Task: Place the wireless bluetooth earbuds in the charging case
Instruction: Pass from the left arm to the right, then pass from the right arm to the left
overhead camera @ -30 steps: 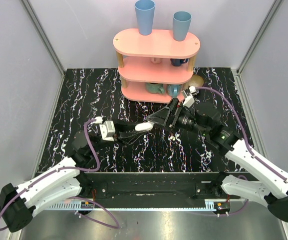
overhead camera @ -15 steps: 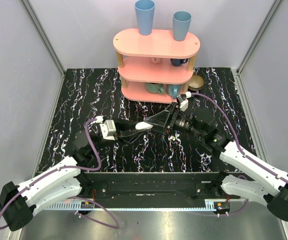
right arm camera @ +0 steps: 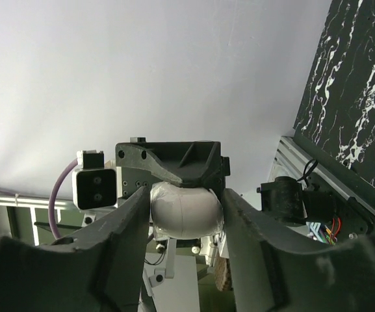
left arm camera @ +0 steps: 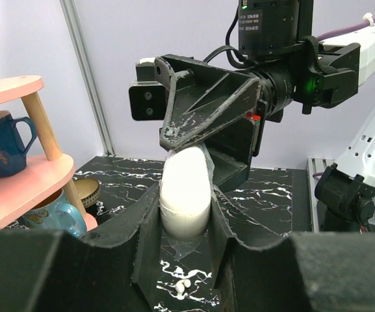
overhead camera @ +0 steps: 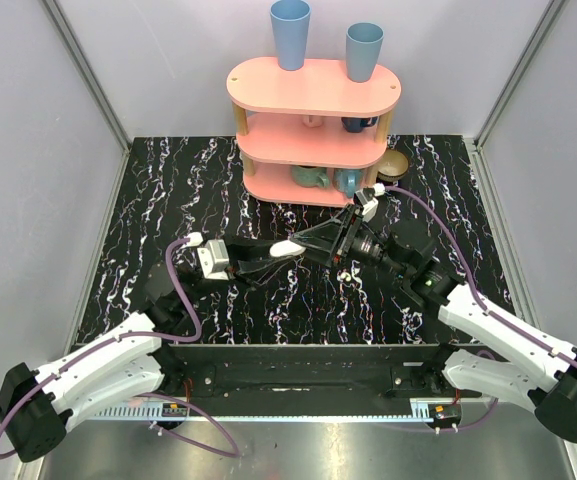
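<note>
My left gripper [left arm camera: 184, 224] clamps the charging case [left arm camera: 186, 185]; right gripper [right arm camera: 186, 218] straddles it, grip unclear. Uneven squeeze could pop it loose.

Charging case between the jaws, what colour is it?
The charging case is glossy white, shown best in the left wrist view.

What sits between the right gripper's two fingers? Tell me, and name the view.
The white charging case fills the gap between the fingers of the right gripper, as the right wrist view shows. The left gripper holds its other end.
</note>
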You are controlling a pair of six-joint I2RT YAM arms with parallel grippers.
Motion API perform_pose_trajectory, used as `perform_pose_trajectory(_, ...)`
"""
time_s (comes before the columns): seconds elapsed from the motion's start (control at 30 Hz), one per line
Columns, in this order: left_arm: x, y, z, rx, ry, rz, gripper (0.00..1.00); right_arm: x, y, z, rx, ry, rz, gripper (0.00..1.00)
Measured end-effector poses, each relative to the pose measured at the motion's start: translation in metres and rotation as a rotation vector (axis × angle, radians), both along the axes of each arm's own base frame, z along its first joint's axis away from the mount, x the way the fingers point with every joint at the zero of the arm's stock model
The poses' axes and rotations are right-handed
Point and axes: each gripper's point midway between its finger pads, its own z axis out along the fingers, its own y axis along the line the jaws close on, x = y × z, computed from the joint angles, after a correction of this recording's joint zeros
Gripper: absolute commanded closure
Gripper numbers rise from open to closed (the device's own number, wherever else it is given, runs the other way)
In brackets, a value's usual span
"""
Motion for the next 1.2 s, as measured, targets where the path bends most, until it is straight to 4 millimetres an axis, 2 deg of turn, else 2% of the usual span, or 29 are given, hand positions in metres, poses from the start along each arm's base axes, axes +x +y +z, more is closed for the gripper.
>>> perform_pose_trajectory(0.07,0.0,0.0,0.0,-0.001,0.0,0.002,1.0,-0.001,0.0,0.002,0.013,0.002,0.007,0.36)
perform_pose_trajectory(0.23,0.002,0.001,0.002,-0.007,-0.001,0.01,1.0,-0.005,0.0,0.005,0.025,-0.002,0.023,0.34)
perform_pose_trajectory(0.37,0.002,0.001,0.001,-0.007,-0.001,0.011,1.0,-0.006,-0.001,0.006,0.027,-0.007,0.025,0.43)
perform_pose_trajectory(0.4,0.002,0.0,0.001,-0.006,0.0,0.011,1.0,-0.006,-0.001,0.006,0.027,-0.007,0.025,0.49)
perform_pose_trajectory(0.5,0.002,0.001,0.003,-0.013,-0.006,0.01,0.99,-0.006,-0.001,0.004,0.021,-0.005,0.026,0.58)
perform_pose_trajectory(0.67,0.002,0.0,0.005,-0.02,-0.009,0.008,0.93,-0.007,0.0,0.006,0.027,-0.009,0.031,0.71)
perform_pose_trajectory(0.7,0.002,0.0,0.005,-0.021,-0.009,0.008,0.91,-0.007,0.0,0.006,0.027,-0.008,0.031,0.72)
perform_pose_trajectory(0.73,0.002,0.0,0.005,-0.023,-0.008,0.007,0.81,-0.007,-0.001,0.006,0.027,-0.008,0.031,0.75)
perform_pose_trajectory(0.8,0.001,0.001,0.006,-0.027,-0.009,0.007,0.75,-0.007,-0.001,0.007,0.033,-0.012,0.031,0.76)
perform_pose_trajectory(0.87,0.001,0.001,0.009,-0.042,-0.008,0.005,0.64,-0.007,-0.001,0.008,0.042,-0.015,0.032,0.78)
perform_pose_trajectory(1.03,-0.002,0.005,0.008,-0.103,0.001,0.002,0.55,-0.008,-0.001,0.005,0.067,-0.011,0.034,0.79)
perform_pose_trajectory(1.2,-0.002,0.007,0.012,-0.161,0.013,-0.008,0.52,-0.008,-0.002,0.009,0.087,-0.017,0.036,0.8)
